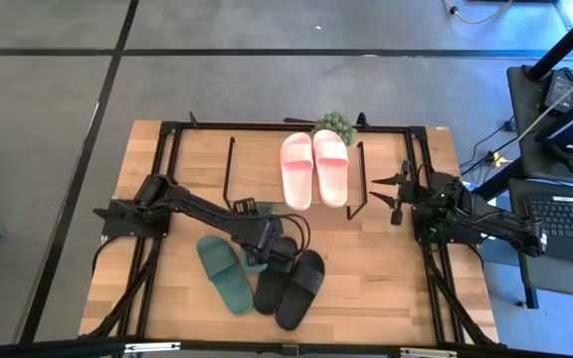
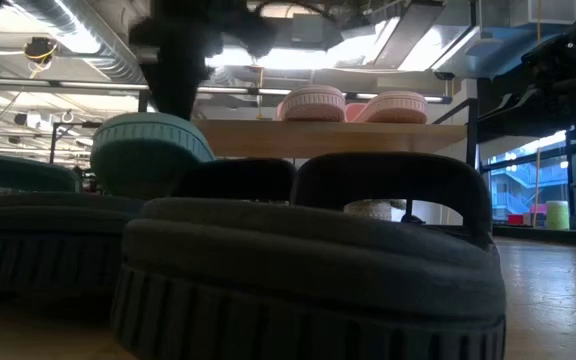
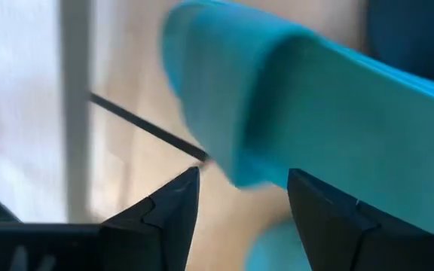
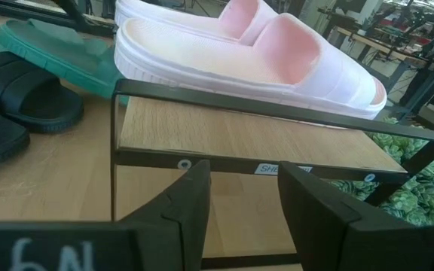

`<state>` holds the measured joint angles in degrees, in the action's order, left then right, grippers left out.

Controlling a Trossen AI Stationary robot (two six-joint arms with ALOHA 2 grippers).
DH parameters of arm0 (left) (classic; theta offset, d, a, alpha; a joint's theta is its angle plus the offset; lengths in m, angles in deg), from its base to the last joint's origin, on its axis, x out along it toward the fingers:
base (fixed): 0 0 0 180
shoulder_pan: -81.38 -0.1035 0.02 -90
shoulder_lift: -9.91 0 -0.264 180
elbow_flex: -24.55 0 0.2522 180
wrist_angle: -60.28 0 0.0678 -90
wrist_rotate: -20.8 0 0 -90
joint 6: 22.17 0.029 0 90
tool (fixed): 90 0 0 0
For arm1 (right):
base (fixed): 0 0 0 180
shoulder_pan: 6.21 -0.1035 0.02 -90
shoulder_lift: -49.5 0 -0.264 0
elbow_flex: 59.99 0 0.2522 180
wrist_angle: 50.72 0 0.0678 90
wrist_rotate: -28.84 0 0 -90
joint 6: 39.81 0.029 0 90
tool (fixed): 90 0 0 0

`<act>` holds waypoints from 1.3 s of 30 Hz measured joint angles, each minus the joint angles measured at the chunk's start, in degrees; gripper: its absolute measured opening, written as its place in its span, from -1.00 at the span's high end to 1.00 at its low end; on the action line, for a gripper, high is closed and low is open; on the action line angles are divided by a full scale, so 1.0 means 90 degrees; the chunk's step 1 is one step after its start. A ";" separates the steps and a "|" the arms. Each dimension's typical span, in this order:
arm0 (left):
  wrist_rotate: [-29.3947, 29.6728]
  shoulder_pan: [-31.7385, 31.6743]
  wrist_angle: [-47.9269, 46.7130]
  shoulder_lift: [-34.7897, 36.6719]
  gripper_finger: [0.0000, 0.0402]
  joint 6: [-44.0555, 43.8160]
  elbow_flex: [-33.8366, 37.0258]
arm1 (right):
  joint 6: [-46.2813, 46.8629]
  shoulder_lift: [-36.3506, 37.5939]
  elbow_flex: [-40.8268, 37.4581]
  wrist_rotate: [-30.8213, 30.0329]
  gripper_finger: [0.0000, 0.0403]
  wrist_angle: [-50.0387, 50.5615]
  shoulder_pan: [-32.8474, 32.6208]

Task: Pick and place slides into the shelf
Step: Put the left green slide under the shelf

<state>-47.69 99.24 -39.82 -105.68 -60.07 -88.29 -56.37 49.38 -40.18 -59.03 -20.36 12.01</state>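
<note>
Reaching arm: the left gripper (image 1: 267, 247) was out over the table's middle, at 6 o'clock from the shelf (image 1: 257, 169), its fingers standing apart.
Thing at the fingers: one green slide (image 2: 153, 150) sat raised and tilted directly beneath that gripper; in the left wrist view its edge lay just beyond the fingertips and I could not tell whether they touched it.
Its long axis: not readable for this slide, since the arm covered most of it from above.
Other green slide (image 1: 225, 273): flat on the table at 7 o'clock from the left gripper, long axis from 11 to 5 o'clock.
Black slides (image 1: 288, 283): side by side at 5 o'clock from the left gripper, long axes from 1 to 7 o'clock, just beside the flat green one.
Pink slides (image 1: 314, 167): already on the shelf's top board, parallel, long axes 12 to 6 o'clock, strap ends toward 12.
Free room: the board's bare part lay at 9 o'clock from the pink pair, at 12 o'clock from the left gripper.
Waiting arm: the right gripper (image 4: 243, 169) hung at the shelf's 3 o'clock end, fingers partly apart and holding nothing.
Nearer arm: the left, by my judgement, for all slides on the table.
</note>
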 joint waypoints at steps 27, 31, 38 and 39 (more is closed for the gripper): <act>-0.1280 0.1660 0.2588 0.0002 0.03 -0.0614 -0.0204 | 0.0000 0.0000 0.0000 0.0000 0.22 0.0000 0.0000; -0.1282 0.1655 0.2625 0.0000 0.03 -0.0608 0.0095 | 0.0000 0.0002 0.0000 0.0000 0.22 0.0000 0.0000; -0.1283 0.1608 0.2687 0.0000 0.03 -0.0558 0.0289 | 0.0000 0.0000 0.0000 0.0000 0.22 -0.0002 0.0000; -0.1281 0.1600 0.2676 0.0000 0.03 -0.0556 0.0328 | 0.0000 0.0000 0.0000 0.0000 0.22 0.0000 -0.0002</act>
<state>-59.21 113.64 -15.73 -105.68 -65.07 -85.33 -56.37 49.38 -40.18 -59.03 -20.36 11.99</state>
